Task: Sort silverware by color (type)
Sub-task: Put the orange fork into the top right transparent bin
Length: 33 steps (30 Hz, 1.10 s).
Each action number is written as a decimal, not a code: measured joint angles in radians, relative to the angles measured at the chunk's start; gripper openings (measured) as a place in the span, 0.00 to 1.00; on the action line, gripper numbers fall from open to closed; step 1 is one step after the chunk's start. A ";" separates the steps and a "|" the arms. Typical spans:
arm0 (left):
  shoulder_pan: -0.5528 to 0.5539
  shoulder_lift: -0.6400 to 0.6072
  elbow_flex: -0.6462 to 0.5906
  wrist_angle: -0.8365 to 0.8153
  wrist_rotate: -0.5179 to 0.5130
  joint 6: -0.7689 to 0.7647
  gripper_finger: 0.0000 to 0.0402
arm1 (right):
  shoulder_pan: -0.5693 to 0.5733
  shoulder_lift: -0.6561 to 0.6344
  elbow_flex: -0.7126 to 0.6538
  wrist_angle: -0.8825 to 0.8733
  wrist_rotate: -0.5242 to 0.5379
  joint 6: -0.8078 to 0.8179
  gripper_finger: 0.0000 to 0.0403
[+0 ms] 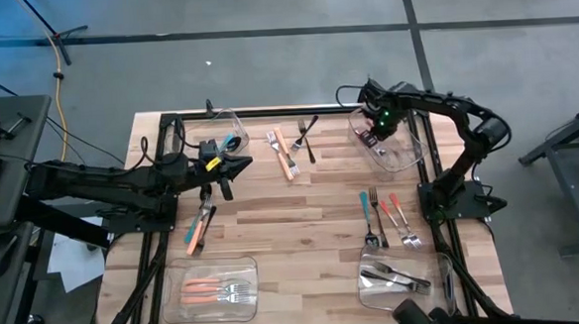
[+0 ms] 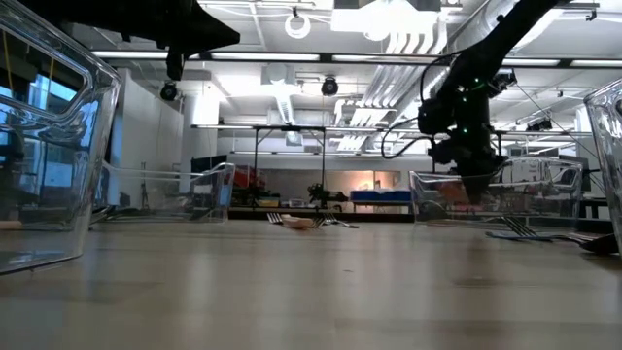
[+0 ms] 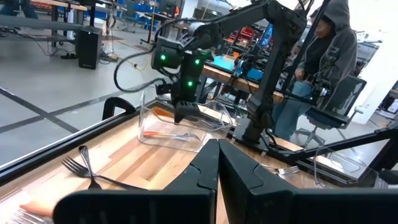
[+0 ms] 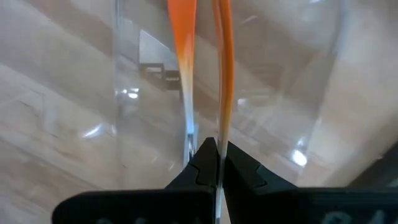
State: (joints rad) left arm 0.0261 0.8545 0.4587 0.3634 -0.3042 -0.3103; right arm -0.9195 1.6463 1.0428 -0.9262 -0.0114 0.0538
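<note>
The right gripper hangs over the far right bin, jaws pinched on a red-orange piece whose handle runs straight out from the tips; this looks like the drop-off step. Next it should lower and let go beside the red-orange piece already lying there. The left gripper waits shut and empty above the table's left side.

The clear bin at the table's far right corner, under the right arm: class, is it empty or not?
Not empty. Through the clear bin wall the left wrist view shows an orange-handled utensil lying inside, below the right tool.
</note>
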 joint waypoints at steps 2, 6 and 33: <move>0.000 0.000 0.000 0.000 0.000 -0.001 0.00 | 0.000 0.001 -0.027 0.012 0.007 -0.001 0.00; 0.000 0.000 0.000 0.001 0.000 -0.002 0.00 | 0.003 0.001 -0.035 0.013 0.037 -0.001 0.00; 0.000 0.000 0.000 0.001 0.000 -0.021 0.00 | 0.004 0.001 -0.035 0.026 0.044 0.020 0.05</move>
State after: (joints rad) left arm 0.0261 0.8543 0.4587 0.3645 -0.3038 -0.3315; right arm -0.9157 1.6470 1.0077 -0.9001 0.0326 0.0742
